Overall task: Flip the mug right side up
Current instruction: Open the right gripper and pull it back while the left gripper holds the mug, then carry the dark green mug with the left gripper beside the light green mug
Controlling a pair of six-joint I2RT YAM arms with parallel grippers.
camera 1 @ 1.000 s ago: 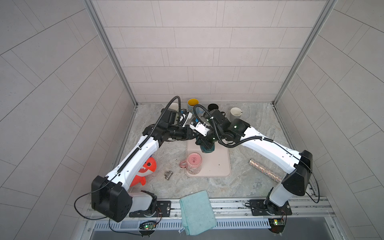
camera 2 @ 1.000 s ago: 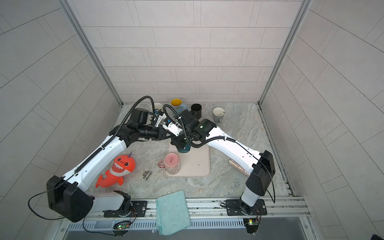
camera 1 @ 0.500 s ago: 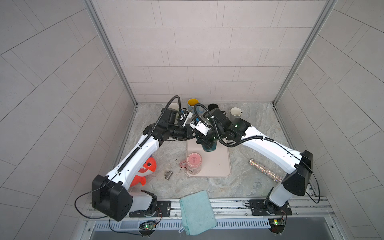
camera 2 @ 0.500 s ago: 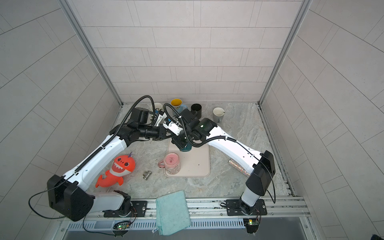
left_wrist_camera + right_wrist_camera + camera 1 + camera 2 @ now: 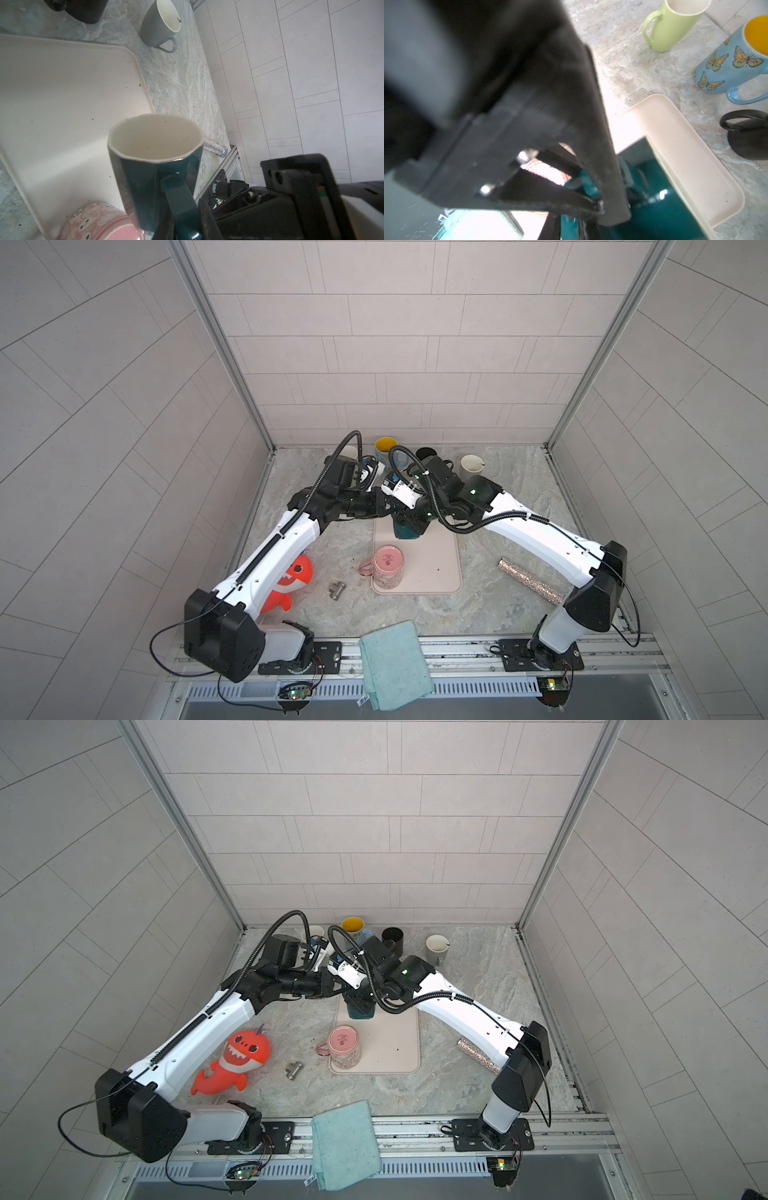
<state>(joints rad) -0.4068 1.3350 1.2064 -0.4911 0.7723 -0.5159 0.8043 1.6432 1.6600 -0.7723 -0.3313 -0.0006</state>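
Teal mug point(image 5: 407, 531) was tilted at the far end of the tray point(image 5: 440, 572); left gripper point(image 5: 386, 508) looked pinched nearly shut on its handle; right gripper point(image 5: 411, 519), couldn't tell its jaws; I'd keep one firm hold while rolling the mouth up.

White shells, black joints on left arm point(image 5: 270, 556) and right arm point(image 5: 540, 535) — ribbed black cable point(image 5: 461, 531) off each, beyond the mounting rail point(image 5: 465, 649).

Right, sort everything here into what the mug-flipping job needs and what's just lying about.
Job: dark teal glazed mug; pale pink plastic tray.
Lying about: pink patterned mug; orange shark toy; small metal fitting; teal cloth; glittery silver tube; grey mug; black mug; blue butterfly mug; lime-green mug.
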